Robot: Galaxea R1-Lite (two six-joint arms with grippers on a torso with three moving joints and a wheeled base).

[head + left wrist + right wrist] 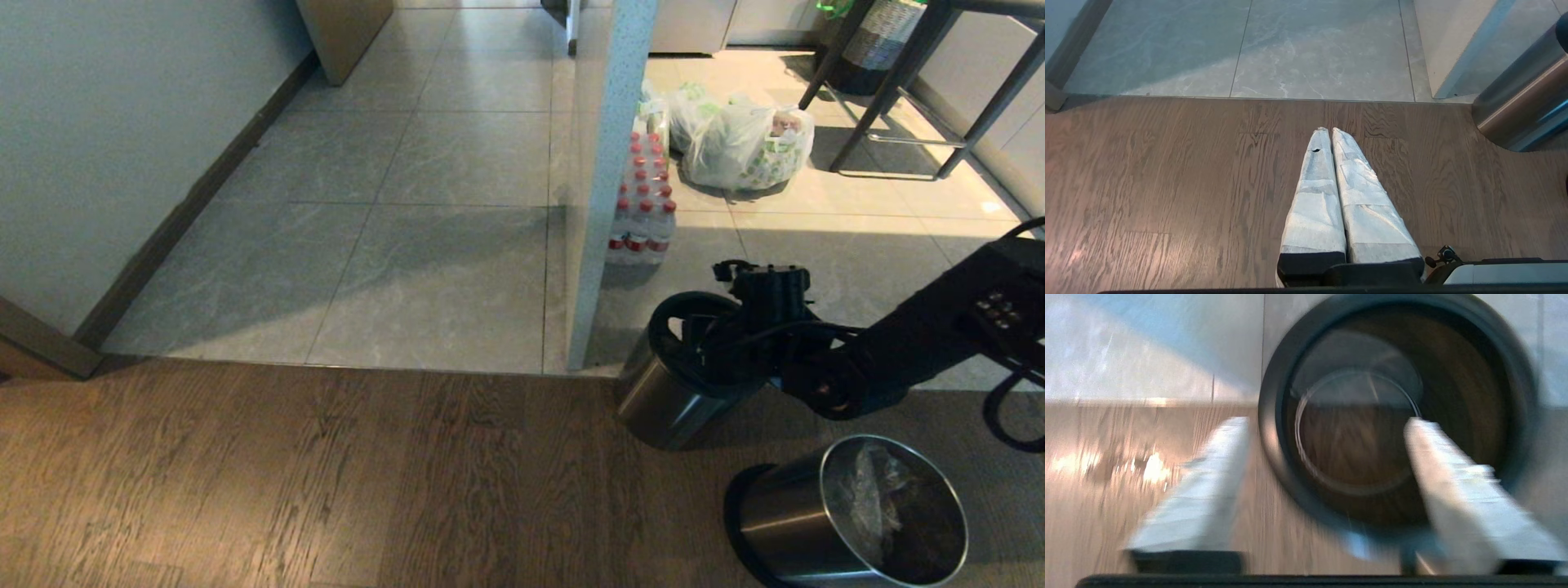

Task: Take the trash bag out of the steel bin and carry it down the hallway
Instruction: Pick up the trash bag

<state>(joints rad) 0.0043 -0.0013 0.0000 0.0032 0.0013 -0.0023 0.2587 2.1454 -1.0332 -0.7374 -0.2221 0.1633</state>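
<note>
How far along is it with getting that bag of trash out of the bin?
Nothing is done yet: the trash bag lies inside the steel bin. In hand: the right gripper, open, is over the black-lined bin instead. To do: grab the bag, lift it out, carry it off.

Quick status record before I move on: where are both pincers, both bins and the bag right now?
right pincer: open, at the mouth of the black-lined bin, holding nothing
left pincer: shut, idle over the wood floor
black-lined bin: beside the pillar, at the edge of the tiles; no bag visible inside
steel bin: on the wood floor, nearer the robot, untouched
trash bag: still inside the steel bin
other: bottle pack and printed bags behind the pillar
</note>
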